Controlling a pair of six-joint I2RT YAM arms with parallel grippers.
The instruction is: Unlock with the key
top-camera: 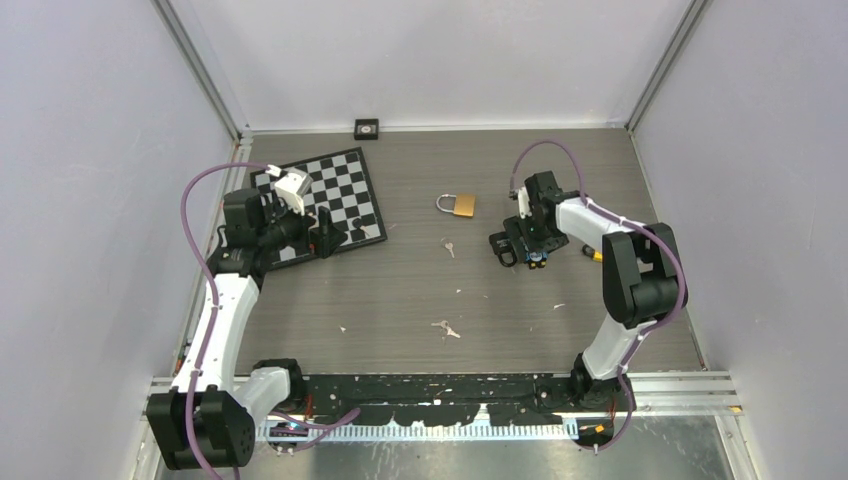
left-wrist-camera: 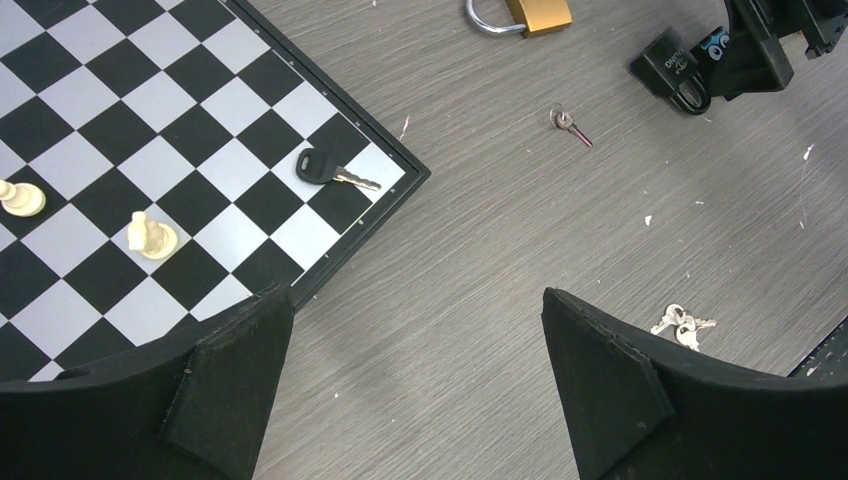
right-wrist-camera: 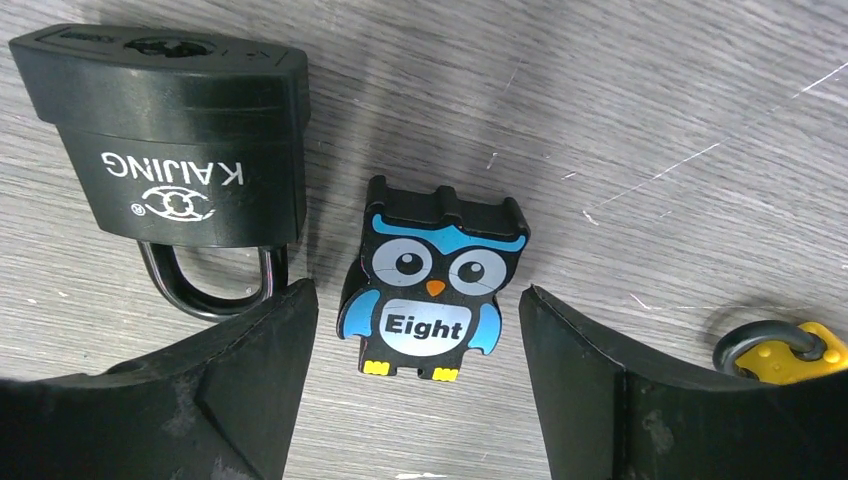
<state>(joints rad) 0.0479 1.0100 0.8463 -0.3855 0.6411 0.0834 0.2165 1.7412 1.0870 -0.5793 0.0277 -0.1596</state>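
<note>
The black "KAIJING" padlock (right-wrist-camera: 175,150) lies flat on the grey wood-grain table (top-camera: 400,300), just beside the right gripper (right-wrist-camera: 415,300). That gripper's fingers stand spread either side of a blue-and-black owl block marked "Eight" (right-wrist-camera: 432,290), gaps showing on both sides. A small silver key (top-camera: 449,246) lies near, with a brass padlock (top-camera: 458,204) beyond it. A black-headed key (left-wrist-camera: 335,172) rests on the corner of the checkered chessboard (left-wrist-camera: 200,120), near the left gripper (left-wrist-camera: 415,300), which is spread wide and empty. A bunch of silver keys (left-wrist-camera: 682,323) lies well apart.

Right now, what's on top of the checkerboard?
A black-headed key and two pale chess pieces sit on the chessboard. The left gripper hides part of it.
</note>
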